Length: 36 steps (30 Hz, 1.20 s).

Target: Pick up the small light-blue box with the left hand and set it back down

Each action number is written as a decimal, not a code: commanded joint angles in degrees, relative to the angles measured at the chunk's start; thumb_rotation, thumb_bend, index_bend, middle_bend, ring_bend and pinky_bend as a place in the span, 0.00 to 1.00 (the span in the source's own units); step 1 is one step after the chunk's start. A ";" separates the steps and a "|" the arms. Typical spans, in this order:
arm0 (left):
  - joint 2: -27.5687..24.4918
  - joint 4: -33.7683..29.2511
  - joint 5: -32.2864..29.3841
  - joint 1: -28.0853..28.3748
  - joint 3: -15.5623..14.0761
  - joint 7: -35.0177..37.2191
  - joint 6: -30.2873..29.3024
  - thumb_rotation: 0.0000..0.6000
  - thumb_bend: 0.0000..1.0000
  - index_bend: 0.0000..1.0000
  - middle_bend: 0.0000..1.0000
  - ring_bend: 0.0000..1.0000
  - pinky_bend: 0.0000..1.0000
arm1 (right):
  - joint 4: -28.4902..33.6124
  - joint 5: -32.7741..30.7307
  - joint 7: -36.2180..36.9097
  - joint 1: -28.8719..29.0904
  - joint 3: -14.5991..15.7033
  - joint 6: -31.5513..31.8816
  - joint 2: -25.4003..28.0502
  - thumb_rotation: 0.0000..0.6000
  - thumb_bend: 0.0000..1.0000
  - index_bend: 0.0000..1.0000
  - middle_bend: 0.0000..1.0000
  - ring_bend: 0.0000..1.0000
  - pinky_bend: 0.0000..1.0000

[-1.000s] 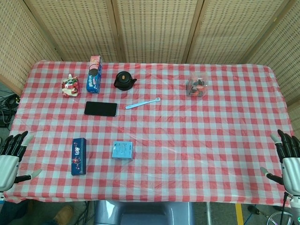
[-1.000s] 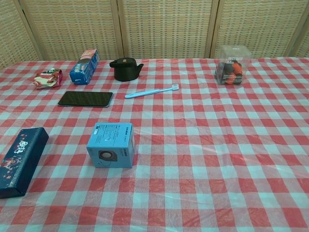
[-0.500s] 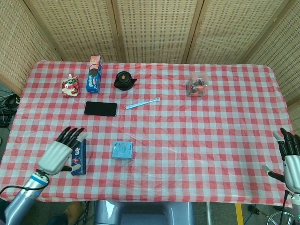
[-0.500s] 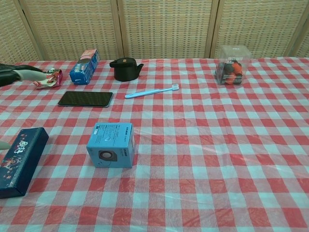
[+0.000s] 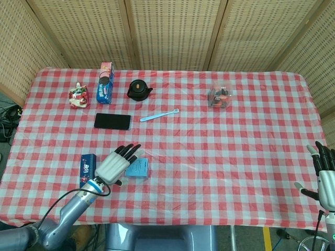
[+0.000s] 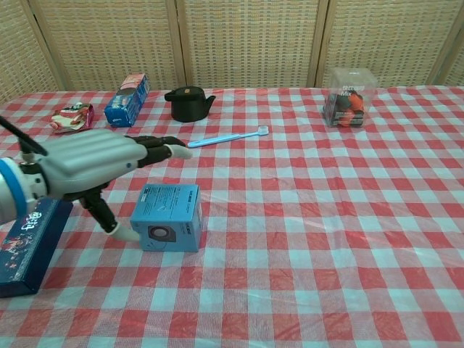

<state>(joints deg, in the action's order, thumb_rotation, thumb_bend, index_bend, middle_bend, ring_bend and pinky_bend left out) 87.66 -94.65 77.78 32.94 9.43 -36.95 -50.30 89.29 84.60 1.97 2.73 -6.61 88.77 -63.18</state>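
The small light-blue box (image 5: 138, 168) (image 6: 169, 215) sits on the checked cloth near the front left of the table. My left hand (image 5: 115, 163) (image 6: 98, 163) hovers over the box's left side, fingers spread above its top and thumb down beside its left face; it holds nothing. In the head view the hand covers the box's left part. My right hand (image 5: 325, 175) stays open at the table's right edge, far from the box, and is absent from the chest view.
A dark blue long box (image 5: 87, 167) (image 6: 29, 239) lies just left of the hand. Behind are a black phone (image 5: 112, 121), a light-blue toothbrush (image 5: 159, 115), a black teapot (image 5: 138, 90), a blue snack box (image 5: 104, 83), a red packet (image 5: 78, 96) and a clear container (image 5: 219, 97).
My left hand has swung from the table's left edge rightward, passing over the dark blue box, and now reaches the light-blue box. The right hand sank slightly.
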 commanded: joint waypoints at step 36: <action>2.60 0.40 -9.81 9.39 6.23 17.04 -3.83 1.00 0.00 0.47 0.48 0.52 0.44 | -0.83 -1.26 -2.91 0.85 -0.17 -1.46 -1.73 1.00 0.00 0.06 0.00 0.00 0.00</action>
<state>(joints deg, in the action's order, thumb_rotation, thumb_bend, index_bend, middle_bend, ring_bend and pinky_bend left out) 91.49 -95.13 63.70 44.43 13.20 -36.05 -54.37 88.46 83.31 -0.88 3.56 -6.79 87.33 -64.88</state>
